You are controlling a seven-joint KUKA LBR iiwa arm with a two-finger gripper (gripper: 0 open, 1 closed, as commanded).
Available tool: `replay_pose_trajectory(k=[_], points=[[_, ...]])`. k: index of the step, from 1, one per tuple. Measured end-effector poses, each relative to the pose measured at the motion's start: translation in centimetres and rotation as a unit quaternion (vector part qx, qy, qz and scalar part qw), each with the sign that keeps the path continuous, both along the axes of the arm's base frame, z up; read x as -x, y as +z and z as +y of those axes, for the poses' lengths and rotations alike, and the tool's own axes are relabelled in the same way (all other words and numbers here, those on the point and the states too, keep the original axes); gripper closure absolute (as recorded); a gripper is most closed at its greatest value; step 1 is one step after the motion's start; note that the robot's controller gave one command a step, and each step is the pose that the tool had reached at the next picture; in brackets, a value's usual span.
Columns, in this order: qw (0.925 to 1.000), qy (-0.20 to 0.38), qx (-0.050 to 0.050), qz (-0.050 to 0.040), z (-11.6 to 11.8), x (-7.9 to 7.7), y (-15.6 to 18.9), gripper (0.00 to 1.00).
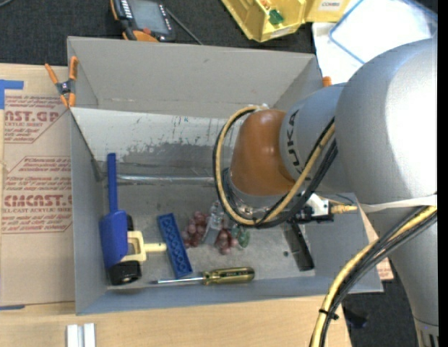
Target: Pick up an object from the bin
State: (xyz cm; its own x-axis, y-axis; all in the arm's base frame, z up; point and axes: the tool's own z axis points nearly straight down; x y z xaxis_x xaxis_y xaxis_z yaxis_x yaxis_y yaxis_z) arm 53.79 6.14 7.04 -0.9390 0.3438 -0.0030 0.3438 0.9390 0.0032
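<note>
Several small dark-red pieces (pixel 200 230) lay clustered mid-floor of the bin (pixel 173 85), the gripper (pixel 225 224) seemingly right over them; whether it was open or held anything I could not tell.

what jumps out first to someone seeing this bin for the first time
The grey arm, with its orange cover, reaches in from the right, its gripper low over a clump of dark red pieces in the bin. A bright blue toy tool lies on the left, and a yellow-handled screwdriver along the near wall.
</note>
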Motion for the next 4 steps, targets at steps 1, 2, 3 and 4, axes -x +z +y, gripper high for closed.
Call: replay_pose_trajectory(k=[1, 2, 3, 4], points=[[1.0000, 0.000, 0.000, 0.0000, 0.0, 0.0, 0.0, 1.00], [1.0000, 0.000, 0.000, 0.0047, 0.0, 0.3, 1.3, 1.00], [1.0000, 0.000, 0.000, 0.0023, 0.0, 0.2, 3.8, 1.00], [1.0000, 0.001, -0.001, 0.0028, 0.1, 0.2, 5.9, 1.00]])
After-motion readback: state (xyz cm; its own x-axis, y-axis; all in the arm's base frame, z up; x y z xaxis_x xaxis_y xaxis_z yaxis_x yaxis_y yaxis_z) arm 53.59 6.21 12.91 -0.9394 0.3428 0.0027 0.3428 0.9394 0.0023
